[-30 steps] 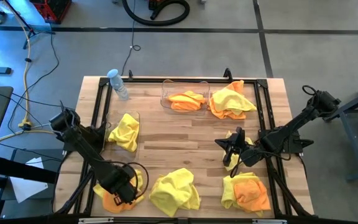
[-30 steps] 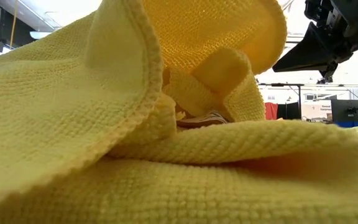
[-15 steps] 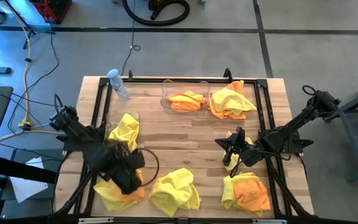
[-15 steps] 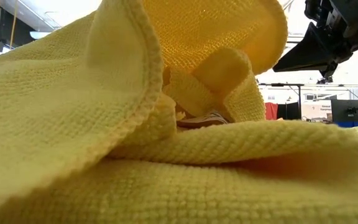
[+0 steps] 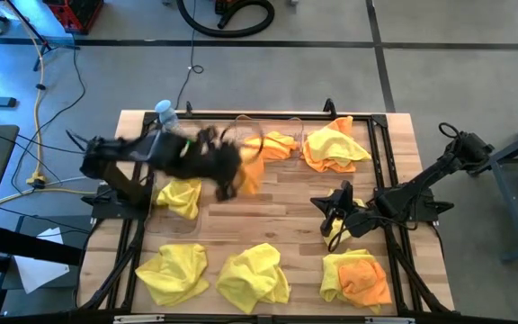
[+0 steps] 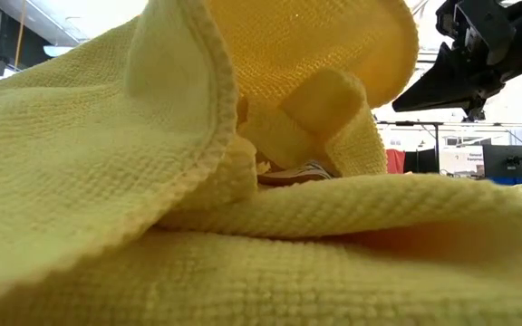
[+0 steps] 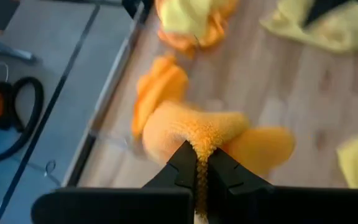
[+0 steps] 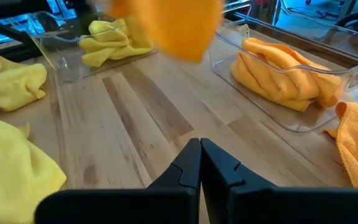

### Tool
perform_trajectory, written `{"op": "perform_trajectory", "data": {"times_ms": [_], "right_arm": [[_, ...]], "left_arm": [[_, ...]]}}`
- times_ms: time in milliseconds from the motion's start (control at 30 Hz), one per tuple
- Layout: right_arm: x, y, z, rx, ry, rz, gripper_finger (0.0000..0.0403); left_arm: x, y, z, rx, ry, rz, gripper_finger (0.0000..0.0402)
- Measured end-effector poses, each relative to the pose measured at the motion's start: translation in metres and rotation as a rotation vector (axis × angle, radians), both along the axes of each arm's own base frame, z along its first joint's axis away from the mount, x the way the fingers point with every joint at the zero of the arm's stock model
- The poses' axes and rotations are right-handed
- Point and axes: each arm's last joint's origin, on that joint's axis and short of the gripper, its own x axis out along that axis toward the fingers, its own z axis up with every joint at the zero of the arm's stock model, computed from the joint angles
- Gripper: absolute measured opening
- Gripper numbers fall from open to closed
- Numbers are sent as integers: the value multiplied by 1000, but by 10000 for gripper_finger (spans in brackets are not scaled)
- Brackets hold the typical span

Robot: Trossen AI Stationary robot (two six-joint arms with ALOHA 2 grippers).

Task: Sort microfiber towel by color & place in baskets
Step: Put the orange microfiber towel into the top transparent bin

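- Microfiber towel in orange (image 7: pixel 197 134) hangs pinched between the fingers of the left end effector (image 7: pixel 201 169), carried above the counter (image 5: pixel 277 193) near its far edge; the high view shows it beside the orange basket (image 5: pixel 268 144), so the carry looks aimed at dropping it there with the orange cloth already inside.
- Held by one bunched fold, the cloth droops freely, which should let it fall clear once the fingers part.
- The yellow basket (image 5: pixel 176 193) at the left side holds a yellow towel (image 5: pixel 181 196), keeping the two colours apart.
- Loose cloths wait unsorted: two yellow heaps along the near edge (image 5: pixel 252 277), a mixed yellow-and-orange heap at near right (image 5: pixel 358 277), and another mixed heap at far right (image 5: pixel 334 146).
- The right end effector (image 8: pixel 199 165), fingers pressed together and empty, waits low over the counter's right half.
- A water bottle (image 5: pixel 171 121) stands at the far left corner, out of the way.
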Motion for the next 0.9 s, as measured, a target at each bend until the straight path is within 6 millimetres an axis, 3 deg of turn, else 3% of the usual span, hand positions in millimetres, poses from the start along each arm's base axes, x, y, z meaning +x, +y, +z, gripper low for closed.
{"op": "perform_trajectory", "data": {"times_ms": [200, 367, 533, 900], "right_arm": [[-1, 0, -1, -5, 12, 3, 0], [-1, 0, -1, 11, 8, -5, 0], [-3, -1, -4, 25, 28, -16, 0], [-5, -3, -7, 26, 52, -28, 0]], "left_arm": [[20, 88, 11, 7, -163, 57, 0], [21, 143, 6, -108, -228, 87, 0], [37, 176, -22, -179, -176, 117, 0], [103, 219, -111, -225, -87, 62, 0]]}}
